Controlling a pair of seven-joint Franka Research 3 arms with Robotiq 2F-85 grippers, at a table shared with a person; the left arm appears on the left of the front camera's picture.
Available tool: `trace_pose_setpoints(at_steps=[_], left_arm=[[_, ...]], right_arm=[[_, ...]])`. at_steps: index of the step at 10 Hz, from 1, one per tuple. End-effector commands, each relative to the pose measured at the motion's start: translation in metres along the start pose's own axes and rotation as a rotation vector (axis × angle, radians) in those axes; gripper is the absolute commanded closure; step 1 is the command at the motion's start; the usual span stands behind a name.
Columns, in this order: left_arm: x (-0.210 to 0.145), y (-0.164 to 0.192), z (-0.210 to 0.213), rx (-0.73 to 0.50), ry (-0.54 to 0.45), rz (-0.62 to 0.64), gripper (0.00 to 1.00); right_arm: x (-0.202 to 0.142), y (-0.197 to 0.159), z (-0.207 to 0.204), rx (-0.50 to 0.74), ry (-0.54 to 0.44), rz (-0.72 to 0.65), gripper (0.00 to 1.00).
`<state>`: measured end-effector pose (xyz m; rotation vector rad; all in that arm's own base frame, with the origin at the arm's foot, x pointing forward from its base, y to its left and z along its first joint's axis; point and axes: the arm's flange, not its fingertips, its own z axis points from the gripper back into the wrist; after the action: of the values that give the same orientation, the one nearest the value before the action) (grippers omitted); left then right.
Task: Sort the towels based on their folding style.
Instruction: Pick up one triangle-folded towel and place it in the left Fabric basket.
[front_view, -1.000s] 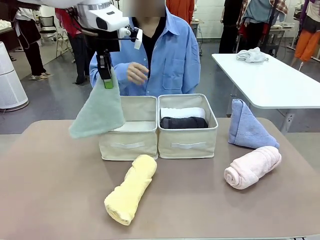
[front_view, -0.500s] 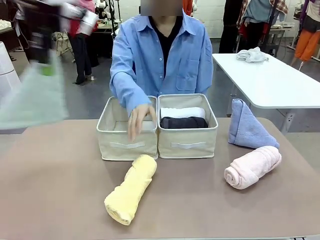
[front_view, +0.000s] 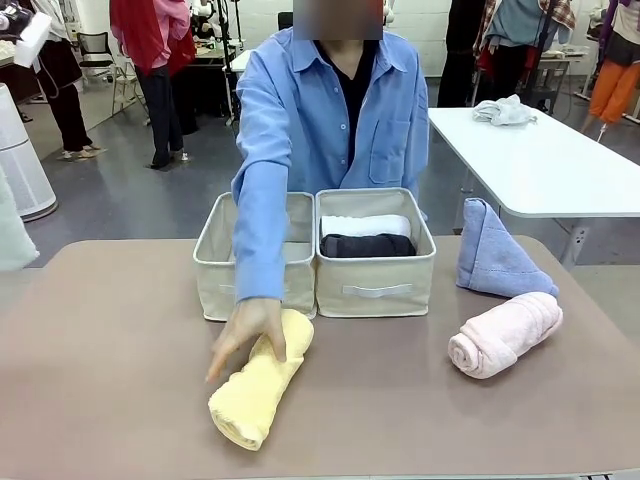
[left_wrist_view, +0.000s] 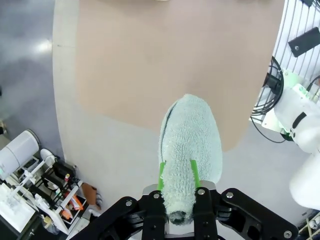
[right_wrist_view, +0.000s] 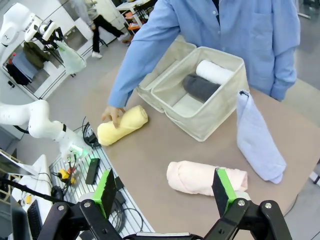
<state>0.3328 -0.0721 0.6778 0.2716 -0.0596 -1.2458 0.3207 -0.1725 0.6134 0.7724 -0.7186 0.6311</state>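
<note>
**Cone towel held wide of the bins as a hand takes the yellow roll**

My left gripper (left_wrist_view: 176, 167) is clamped on the pale grey-green towel (left_wrist_view: 190, 145), which hangs from my pads out by the left edge of the table (front_view: 110, 380), well apart from both bins. My right gripper (right_wrist_view: 164, 175) stands with its jaws wide and empty above the near right of the table, over the pink roll (front_view: 505, 333). The blue cone (front_view: 495, 255) stands just beyond that roll, at the far right.

Across the table, the person's hand (front_view: 248, 335) rests on the yellow roll (front_view: 262, 380), the sleeve passing in front of the left bin (front_view: 215, 270). The right bin (front_view: 375, 290) already holds the white roll (front_view: 365, 225) and the dark grey roll (front_view: 367, 245), so I judge the left bin to be the place for cones.

To finish this step well, I should wait until the arm is clear of the left bin, then carry the towel right and far until it hangs squarely above that bin. The fold is loose terry and pinched at one spot, so a slow, level move should keep it from swinging or unrolling. I should lower it until its base sits inside the walls before letting go, so that the cone shape survives and nothing drapes over the rim
</note>
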Motion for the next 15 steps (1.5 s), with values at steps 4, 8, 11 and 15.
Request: trace_pose_setpoints(at_steps=[4,8,11,15], left_arm=[[0.0057,-0.0006,-0.0056,0.029,0.0,0.013,0.83],[0.0086,0.0034,-0.008,0.017,0.0,0.007,0.83],[0.0104,0.0055,-0.0078,0.018,-0.006,0.0,0.83],[0.0115,0.0042,-0.0068,0.022,-0.008,-0.002,0.83]], right_arm=[[-0.0007,0.0007,-0.0006,0.013,-0.011,0.009,0.0],[-0.0007,0.0007,-0.0006,0.013,-0.011,0.009,0.0],[-0.0007,0.0007,-0.0006,0.013,-0.011,0.009,0.0],[-0.0007,0.0007,-0.0006,0.013,-0.011,0.009,0.0]])
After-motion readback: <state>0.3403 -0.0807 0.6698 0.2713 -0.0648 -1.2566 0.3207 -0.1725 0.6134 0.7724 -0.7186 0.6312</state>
